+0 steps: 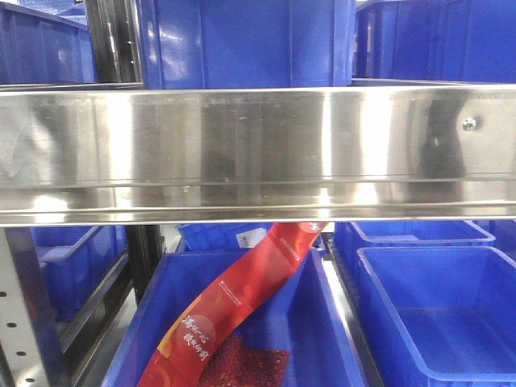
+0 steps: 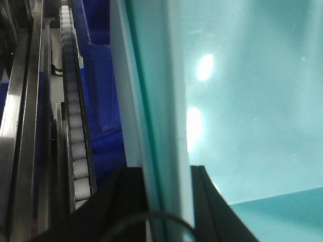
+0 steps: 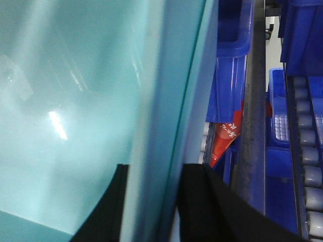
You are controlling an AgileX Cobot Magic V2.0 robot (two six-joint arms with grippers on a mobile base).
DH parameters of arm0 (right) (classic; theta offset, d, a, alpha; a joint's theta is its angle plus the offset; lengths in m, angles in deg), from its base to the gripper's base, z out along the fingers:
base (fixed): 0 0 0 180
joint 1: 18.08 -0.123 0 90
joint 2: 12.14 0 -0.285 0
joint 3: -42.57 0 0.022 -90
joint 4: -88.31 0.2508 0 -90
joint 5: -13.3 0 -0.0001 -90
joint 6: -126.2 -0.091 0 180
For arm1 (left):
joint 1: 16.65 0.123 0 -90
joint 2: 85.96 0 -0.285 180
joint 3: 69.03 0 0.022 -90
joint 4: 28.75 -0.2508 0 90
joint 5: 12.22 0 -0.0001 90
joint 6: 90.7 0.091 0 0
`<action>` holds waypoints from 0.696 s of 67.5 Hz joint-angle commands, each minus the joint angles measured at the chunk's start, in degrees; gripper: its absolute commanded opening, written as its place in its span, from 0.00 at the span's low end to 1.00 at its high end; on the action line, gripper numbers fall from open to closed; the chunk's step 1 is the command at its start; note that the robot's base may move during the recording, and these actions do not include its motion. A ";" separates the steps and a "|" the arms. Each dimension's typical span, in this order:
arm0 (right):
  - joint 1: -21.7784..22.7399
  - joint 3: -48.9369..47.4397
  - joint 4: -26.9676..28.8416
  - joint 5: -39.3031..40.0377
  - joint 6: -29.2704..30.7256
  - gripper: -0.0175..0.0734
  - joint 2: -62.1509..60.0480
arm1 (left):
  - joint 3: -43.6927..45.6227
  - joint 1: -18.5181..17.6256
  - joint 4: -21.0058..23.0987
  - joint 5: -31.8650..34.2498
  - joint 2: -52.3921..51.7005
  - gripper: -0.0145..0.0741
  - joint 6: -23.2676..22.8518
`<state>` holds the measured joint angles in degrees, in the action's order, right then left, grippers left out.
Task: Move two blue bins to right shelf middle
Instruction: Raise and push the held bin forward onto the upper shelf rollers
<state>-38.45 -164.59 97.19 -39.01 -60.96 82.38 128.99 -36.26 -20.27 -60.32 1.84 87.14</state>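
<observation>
Left wrist view shows the left claw (image 2: 169,199) with its two black fingers (image 2: 126,201) clamped on either side of a pale teal bin wall (image 2: 156,116); the bin's interior lies to the right of this claw, and a roller track (image 2: 78,136) runs to its left. Right wrist view shows the right claw (image 3: 151,201) gripping the opposite bin rim (image 3: 161,101) the same way, with blue bins (image 3: 229,65) and a red packet (image 3: 224,141) to its right. From the front view, a steel shelf rail (image 1: 258,153) crosses the frame, a blue bin (image 1: 242,40) sits above it, and neither claw is visible there.
</observation>
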 commanded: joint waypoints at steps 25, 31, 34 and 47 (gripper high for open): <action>0.20 -0.76 -0.19 4.73 0.16 0.02 -1.02 | 0.99 0.03 1.41 4.18 -1.02 0.04 0.37; 0.20 -0.76 -0.19 4.73 0.16 0.02 -1.02 | 0.99 0.03 1.41 4.18 -1.02 0.04 0.37; 0.20 -0.76 -0.19 4.73 0.16 0.02 -1.02 | 0.99 0.03 1.41 4.18 -1.02 0.04 0.37; 0.20 -0.76 -0.19 4.73 0.16 0.02 -1.02 | 0.99 0.03 1.41 4.18 -1.02 0.04 0.37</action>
<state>-38.45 -164.59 97.19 -39.01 -60.96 82.38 128.99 -36.26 -20.27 -60.32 1.84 87.14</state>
